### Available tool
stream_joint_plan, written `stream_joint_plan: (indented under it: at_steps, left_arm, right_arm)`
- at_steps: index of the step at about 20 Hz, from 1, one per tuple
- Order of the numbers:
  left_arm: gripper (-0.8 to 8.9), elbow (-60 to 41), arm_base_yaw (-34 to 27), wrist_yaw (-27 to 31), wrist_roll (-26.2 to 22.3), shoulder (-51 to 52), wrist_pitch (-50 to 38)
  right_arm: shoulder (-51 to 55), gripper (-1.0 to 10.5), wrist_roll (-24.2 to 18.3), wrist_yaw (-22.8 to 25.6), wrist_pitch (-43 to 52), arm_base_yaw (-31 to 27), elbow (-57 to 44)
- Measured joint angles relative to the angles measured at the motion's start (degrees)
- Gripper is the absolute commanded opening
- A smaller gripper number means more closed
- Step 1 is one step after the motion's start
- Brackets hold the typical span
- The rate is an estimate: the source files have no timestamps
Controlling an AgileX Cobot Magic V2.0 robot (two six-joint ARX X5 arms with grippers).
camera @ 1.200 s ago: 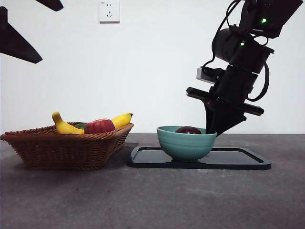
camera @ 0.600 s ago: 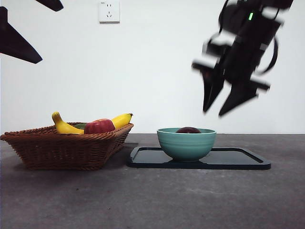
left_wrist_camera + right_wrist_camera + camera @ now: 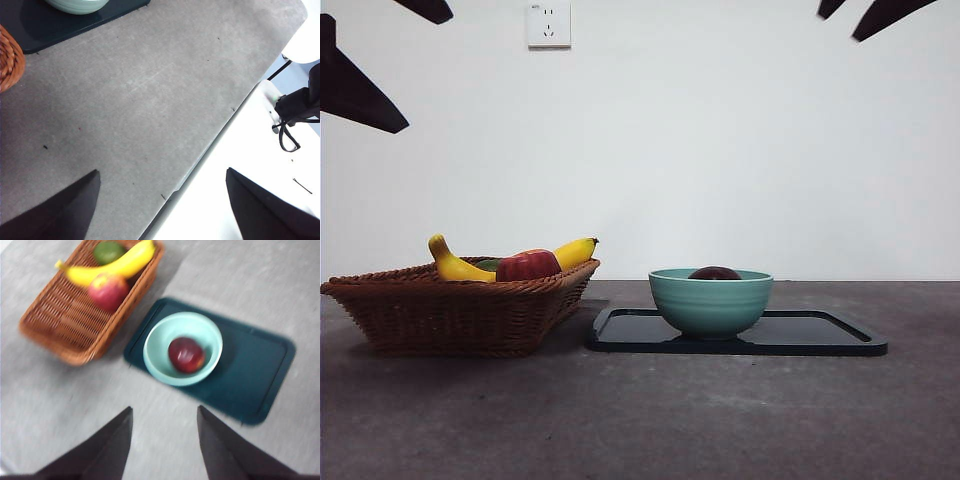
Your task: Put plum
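Plum [image 3: 715,272] sits inside the teal bowl [image 3: 711,301], only its dark maroon crown showing above the rim in the front view, just right of frame centre; from the right wrist view the plum [image 3: 186,354] lies at the bottom of the bowl [image 3: 155,352], glossy, nothing touching it. Bowl stands on the left part of the dark tray [image 3: 820,333], which lies flat on the grey table [image 3: 640,420]. Left of the tray, close beside it, a wicker basket [image 3: 450,312] holds 1 yellow banana [image 3: 460,265], 1 red apple [image 3: 528,265] and 1 green fruit [image 3: 109,251], the last mostly hidden in the front view. Right gripper [image 3: 164,440] is high above the table, jaws spread apart with nothing between them; in the front view it shows only as 2 black tips at the upper right corner [image 3: 865,12]. Left gripper [image 3: 160,200] hangs over the table's edge, jaws set wide, empty, well apart from bowl and basket; dark shapes at the upper left of the front view. White wall socket [image 3: 549,23] near top centre-left.
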State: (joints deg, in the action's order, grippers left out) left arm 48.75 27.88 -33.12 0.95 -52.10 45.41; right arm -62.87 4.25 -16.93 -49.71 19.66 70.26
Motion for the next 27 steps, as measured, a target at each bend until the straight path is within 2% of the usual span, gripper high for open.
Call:
stream_joint_plan:
  at_steps: [2,7,11,27]
  left_arm:
    - [4.02,0.0,0.0,0.0,0.0,0.0,0.0]
    - [4.02,0.0,0.0,0.0,0.0,0.0,0.0]
    - [4.02,0.0,0.0,0.0,0.0,0.0,0.0]
    - [4.02,0.0,0.0,0.0,1.1,0.0,-1.9]
  right_arm:
    - [5.1,2.1,0.0,-0.2,0.3,0.7,-5.3]
    - [17.1,2.1,0.0,-7.4,1.8,1.6,-19.6]
    - [23.0,2.1,0.0,-7.5,1.8,1.7,-26.0]
    - [25.2,2.1,0.5,-7.5,2.2,1.7,-26.6]
